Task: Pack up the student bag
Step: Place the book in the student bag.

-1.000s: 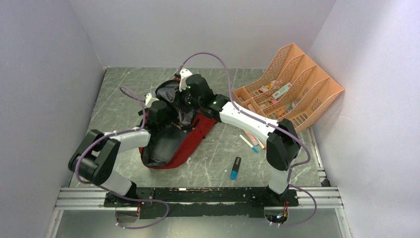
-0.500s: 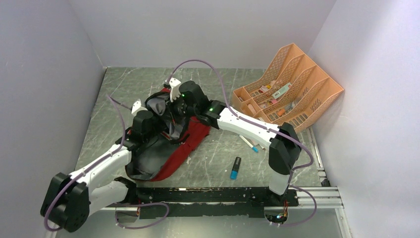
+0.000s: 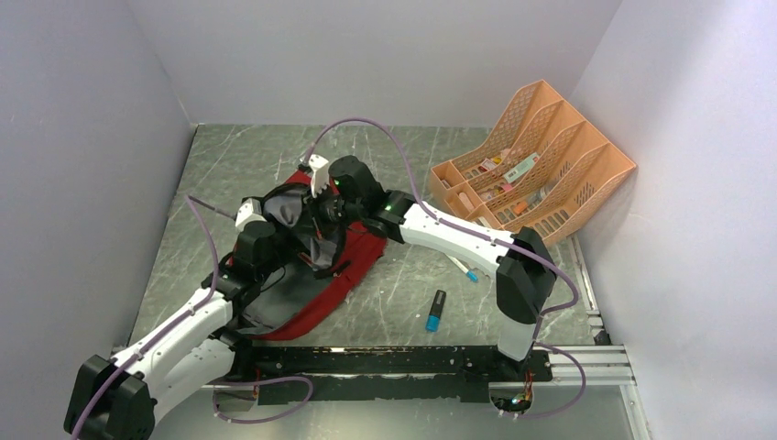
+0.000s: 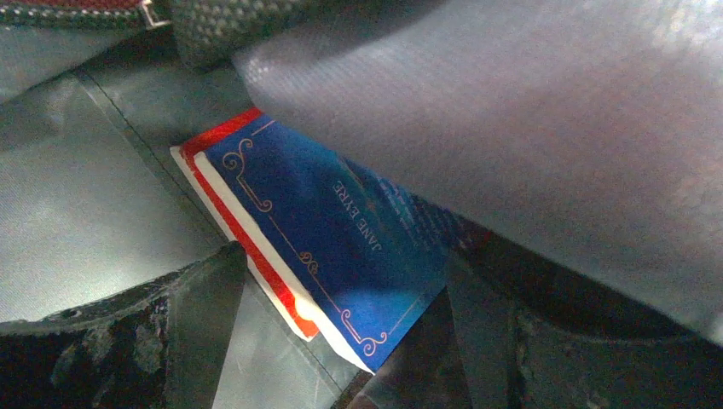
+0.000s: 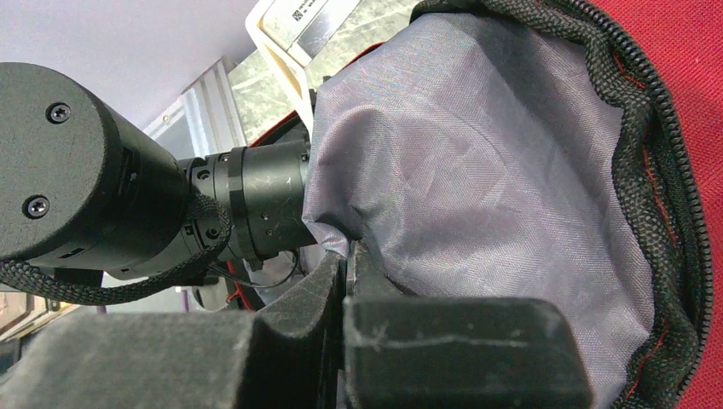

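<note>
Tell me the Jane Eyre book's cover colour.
Blue with gold scrollwork; the book shows best in left wrist view.

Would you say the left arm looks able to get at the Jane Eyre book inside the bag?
Probably yes: the left gripper stands open, with the Jane Eyre book bare between its fingers, while the right gripper pinches the grey lining aside.

Blue book [image 4: 324, 247] half under blurred lining of student bag [image 4: 546, 128]
</note>
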You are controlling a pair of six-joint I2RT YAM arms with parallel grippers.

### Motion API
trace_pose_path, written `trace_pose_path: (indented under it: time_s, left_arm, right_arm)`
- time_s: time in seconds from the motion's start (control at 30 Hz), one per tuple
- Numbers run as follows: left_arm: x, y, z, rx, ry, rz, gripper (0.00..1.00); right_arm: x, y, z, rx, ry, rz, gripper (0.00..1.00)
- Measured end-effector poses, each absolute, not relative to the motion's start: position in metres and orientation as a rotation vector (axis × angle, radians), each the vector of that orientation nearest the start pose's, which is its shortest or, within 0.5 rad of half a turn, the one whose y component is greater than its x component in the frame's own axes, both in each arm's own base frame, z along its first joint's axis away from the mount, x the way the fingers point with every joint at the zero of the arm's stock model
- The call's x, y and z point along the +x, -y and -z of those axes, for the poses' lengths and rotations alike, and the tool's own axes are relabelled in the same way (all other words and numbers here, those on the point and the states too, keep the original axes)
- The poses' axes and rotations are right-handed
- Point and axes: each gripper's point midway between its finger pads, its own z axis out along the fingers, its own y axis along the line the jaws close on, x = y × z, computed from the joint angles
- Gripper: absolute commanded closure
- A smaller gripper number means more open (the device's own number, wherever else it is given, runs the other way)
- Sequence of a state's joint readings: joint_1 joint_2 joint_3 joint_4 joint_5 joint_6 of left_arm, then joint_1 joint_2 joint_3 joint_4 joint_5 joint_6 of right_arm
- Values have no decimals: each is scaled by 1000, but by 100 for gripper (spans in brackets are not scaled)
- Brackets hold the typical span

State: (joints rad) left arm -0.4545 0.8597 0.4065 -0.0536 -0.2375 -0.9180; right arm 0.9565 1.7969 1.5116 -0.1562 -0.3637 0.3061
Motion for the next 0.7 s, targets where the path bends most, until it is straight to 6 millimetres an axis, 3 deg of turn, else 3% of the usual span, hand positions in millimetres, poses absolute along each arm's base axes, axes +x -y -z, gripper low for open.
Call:
trace_pose_path:
  time_s: [0.23, 0.47, 0.7]
  left_arm:
    - [274, 132, -107, -614, -2068, 612, 12]
    - [265, 161, -103, -510, -2164, 735, 11]
    - [258, 164, -119, -489, -2136, 795, 10]
  right_arm:
    - [245, -472, -223, -898, -1965, -1155, 100]
    - [318, -451, -233, -700, -1902, -1018, 100]
    - [333, -449, -228, -667, -1893, -926, 100]
